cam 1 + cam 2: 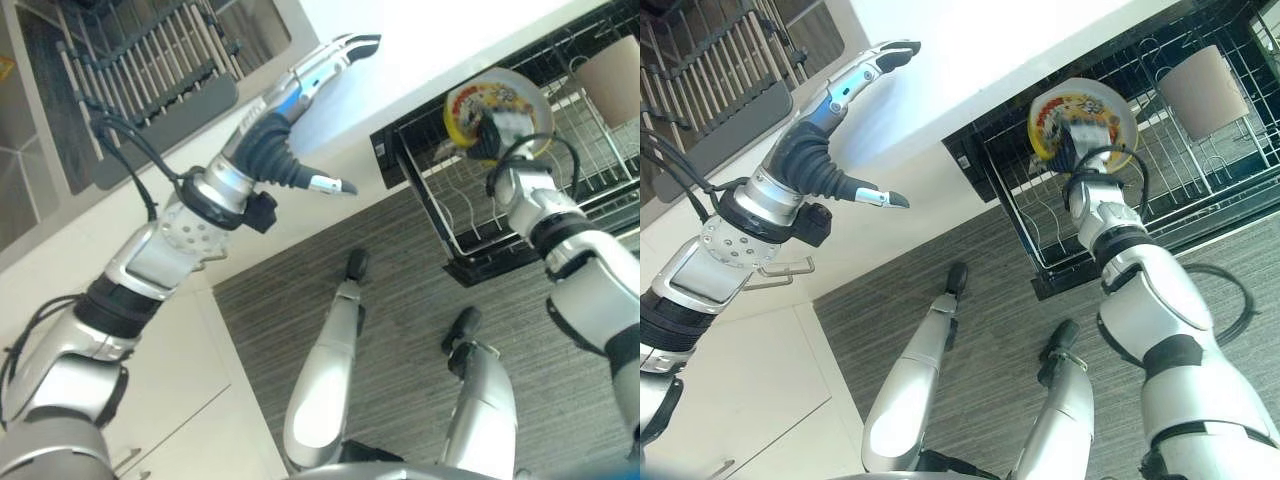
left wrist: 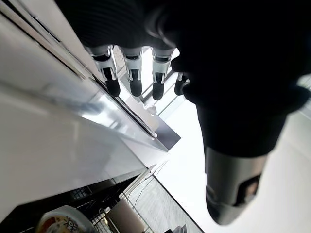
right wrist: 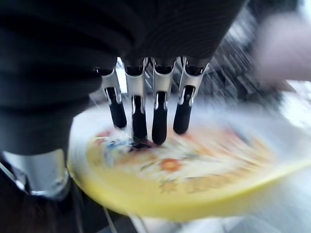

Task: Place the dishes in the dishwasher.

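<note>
**Plate over the rack, not yet slotted**

The dishwasher rack [image 1: 1120,190], a black-framed wire basket pulled out over the grey striped floor [image 1: 970,330], sits on the right of the scene. To its left runs the white counter [image 1: 970,60], and on the far left a dark dish rack [image 1: 150,60] with upright tines stands empty as far as can be seen.

A beige cup [image 1: 1202,90] already rests in the far right part of the dishwasher rack, so some of the loading looks done. The wire prongs in the near part of the rack hold nothing.

The plate [image 1: 1082,125], yellow-rimmed with a colourful printed face, is at the right hand [image 1: 1080,150], above the left part of the dishwasher rack. The right wrist view shows the fingers [image 3: 146,121] laid across the printed face with the thumb off the plate's edge, and the hand is opening to let go of the plate. It has not been set between the prongs; finishing the release is what remains of this step.

The left hand [image 1: 300,110] hangs over the counter's edge, fingers straight and thumb spread, holding nothing.
</note>
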### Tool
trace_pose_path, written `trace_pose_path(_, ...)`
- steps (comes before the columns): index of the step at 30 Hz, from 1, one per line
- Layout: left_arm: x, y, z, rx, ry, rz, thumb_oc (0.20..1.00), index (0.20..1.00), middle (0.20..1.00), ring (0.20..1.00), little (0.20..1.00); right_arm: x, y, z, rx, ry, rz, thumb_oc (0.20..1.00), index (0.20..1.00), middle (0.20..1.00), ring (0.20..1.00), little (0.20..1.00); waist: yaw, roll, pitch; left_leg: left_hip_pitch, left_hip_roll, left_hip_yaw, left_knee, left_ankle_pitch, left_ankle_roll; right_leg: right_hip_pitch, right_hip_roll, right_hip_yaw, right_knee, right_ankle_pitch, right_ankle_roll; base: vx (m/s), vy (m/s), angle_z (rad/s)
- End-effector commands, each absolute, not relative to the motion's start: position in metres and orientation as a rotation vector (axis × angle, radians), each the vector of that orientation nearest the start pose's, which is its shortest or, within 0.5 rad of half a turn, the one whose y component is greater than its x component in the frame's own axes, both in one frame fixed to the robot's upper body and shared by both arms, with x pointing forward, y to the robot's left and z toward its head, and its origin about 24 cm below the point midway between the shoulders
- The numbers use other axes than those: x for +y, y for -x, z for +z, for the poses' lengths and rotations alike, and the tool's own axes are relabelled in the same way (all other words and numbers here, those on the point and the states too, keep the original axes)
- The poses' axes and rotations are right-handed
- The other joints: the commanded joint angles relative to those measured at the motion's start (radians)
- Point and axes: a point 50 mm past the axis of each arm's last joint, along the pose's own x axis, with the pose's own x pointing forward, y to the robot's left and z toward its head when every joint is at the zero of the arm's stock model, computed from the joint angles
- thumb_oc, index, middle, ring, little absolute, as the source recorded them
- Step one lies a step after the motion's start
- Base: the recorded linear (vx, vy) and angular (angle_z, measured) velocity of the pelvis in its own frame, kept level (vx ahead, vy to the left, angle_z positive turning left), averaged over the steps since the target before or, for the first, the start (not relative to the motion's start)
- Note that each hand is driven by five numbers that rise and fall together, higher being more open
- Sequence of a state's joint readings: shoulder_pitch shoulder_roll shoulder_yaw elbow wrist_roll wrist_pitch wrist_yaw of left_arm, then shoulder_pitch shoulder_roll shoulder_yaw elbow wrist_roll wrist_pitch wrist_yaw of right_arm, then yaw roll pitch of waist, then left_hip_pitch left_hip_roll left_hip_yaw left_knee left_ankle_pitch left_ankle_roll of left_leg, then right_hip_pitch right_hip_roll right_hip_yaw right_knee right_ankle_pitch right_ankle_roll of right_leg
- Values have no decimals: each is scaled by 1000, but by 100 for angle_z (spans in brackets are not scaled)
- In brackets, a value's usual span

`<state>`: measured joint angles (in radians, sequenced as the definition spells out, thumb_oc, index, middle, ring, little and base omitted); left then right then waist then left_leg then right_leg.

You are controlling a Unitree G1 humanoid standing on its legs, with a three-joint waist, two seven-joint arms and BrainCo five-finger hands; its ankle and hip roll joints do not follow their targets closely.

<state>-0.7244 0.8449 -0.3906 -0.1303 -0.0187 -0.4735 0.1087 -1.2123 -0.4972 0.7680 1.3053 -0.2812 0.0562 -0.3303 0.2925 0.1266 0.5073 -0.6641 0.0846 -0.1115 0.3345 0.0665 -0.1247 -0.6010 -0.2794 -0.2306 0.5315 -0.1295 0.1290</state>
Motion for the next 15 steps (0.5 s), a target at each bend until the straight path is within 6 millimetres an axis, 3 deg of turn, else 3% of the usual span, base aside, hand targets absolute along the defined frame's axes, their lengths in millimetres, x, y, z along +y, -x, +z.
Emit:
trace_pose_path(1,124,-272,263,-1121,-732,-478,1000,1000,1000,1000,1000,-226,-418,171,141,1253,-166,1000,1000,1000,1000,1000,16,-7,13,-14,-87,2,-48,13,106,-18,66,-55,65,7,-47,17,-1,3)
trace_pose_path(6,123,-274,265,-1117,-731,-481,1000,1000,1000,1000,1000,-227,-417,166,158,1207,-162,1000,1000,1000,1000,1000,8,-9,13,-11,-87,6,-50,18,106,-18,73,-44,60,15,-47,0,0,0)
trace_pose_path(13,123,-277,264,-1117,-728,-464,1000,1000,1000,1000,1000,-225,-418,173,86,1181,-232,1000,1000,1000,1000,1000,2,-10,13,-6,-85,10,-54,19,107,-12,79,-39,51,18,-48,0,0,0)
trace_pose_path(15,123,-278,263,-1114,-721,-454,1000,1000,1000,1000,1000,-226,-418,184,20,1016,-338,1000,1000,1000,1000,1000,-1,-8,13,-2,-84,10,-55,16,109,-9,80,-34,49,19,-49,0,0,0)
